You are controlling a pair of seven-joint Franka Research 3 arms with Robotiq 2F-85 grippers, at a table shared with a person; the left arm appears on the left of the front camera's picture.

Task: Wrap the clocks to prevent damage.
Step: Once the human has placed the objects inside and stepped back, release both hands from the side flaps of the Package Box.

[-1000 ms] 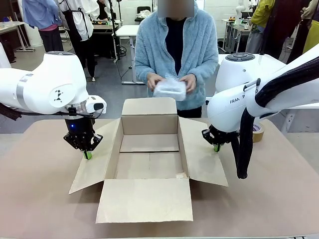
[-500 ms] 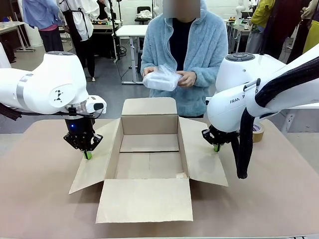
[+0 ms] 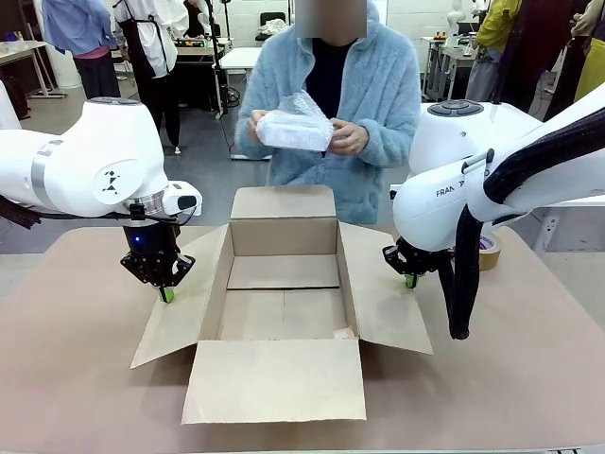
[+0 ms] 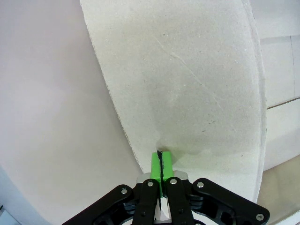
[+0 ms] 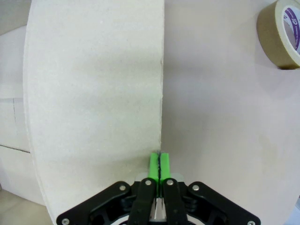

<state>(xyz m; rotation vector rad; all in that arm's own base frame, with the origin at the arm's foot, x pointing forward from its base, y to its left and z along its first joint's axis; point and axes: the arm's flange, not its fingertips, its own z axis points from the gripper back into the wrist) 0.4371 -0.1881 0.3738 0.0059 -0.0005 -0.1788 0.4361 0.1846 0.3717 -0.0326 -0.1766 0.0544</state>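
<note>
- The brown surface (image 3: 76, 378) filled the lower half of the front view.
- An open cardboard box (image 3: 284, 236) sat at its centre, flaps spread outward.
- A person (image 3: 378, 104) in a fluffy blue jacket stood at top centre, behind the box.
- The clocks (image 3: 293, 128), a whitish bubble-wrap bundle, were held in both of the person's hands at chest height, above the box's far wall.
- The left pincer (image 3: 166, 294), at centre left, was pressed together, its tip at the left flap's outer edge.
- The right pincer (image 3: 410, 280), at centre right, was pressed together by the right flap's edge.
- A brown tape roll (image 3: 489, 251) lay at right.
</note>
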